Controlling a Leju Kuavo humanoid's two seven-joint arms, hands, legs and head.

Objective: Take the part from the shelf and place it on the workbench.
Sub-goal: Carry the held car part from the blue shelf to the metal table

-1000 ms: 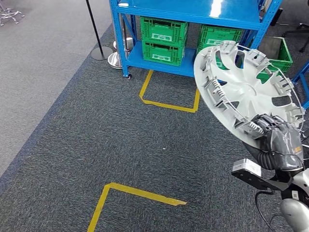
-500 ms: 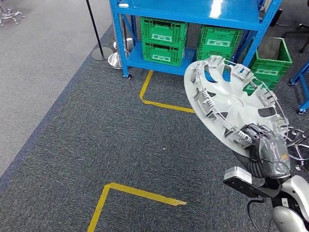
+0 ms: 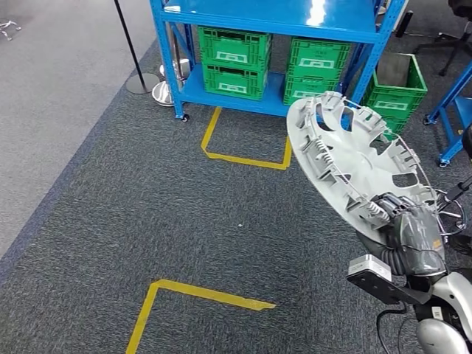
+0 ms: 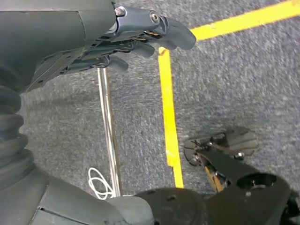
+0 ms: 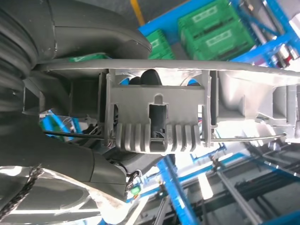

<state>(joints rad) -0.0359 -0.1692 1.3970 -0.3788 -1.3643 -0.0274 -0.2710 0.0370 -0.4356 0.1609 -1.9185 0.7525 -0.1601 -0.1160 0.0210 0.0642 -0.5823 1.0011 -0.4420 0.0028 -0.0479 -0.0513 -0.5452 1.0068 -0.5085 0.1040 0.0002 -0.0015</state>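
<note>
The part is a silver plastic wheel cover [image 3: 361, 158], seen from its ribbed inner side and tilted up over the dark carpet. My right hand [image 3: 414, 232] grips its lower rim at the right of the head view. In the right wrist view the cover's clip and wire ring [image 5: 159, 126] lie close up, with the grey thumb [image 5: 99, 33] over the rim. My left hand [image 4: 141, 37] hangs above the carpet in the left wrist view, its fingers stretched out and holding nothing.
A blue shelf [image 3: 267, 15] stands ahead with green crates [image 3: 234, 59] on its lower board. Another green crate [image 3: 398, 85] sits on the floor beside it. A blue frame [image 3: 453, 110] is at far right, a stanchion base [image 3: 141, 82] at the left, and yellow tape [image 3: 195, 295] marks the carpet.
The whole picture has slid left, so the camera has turned to the right. The wheel cover stays in my right hand and now sits a little lower and further left.
</note>
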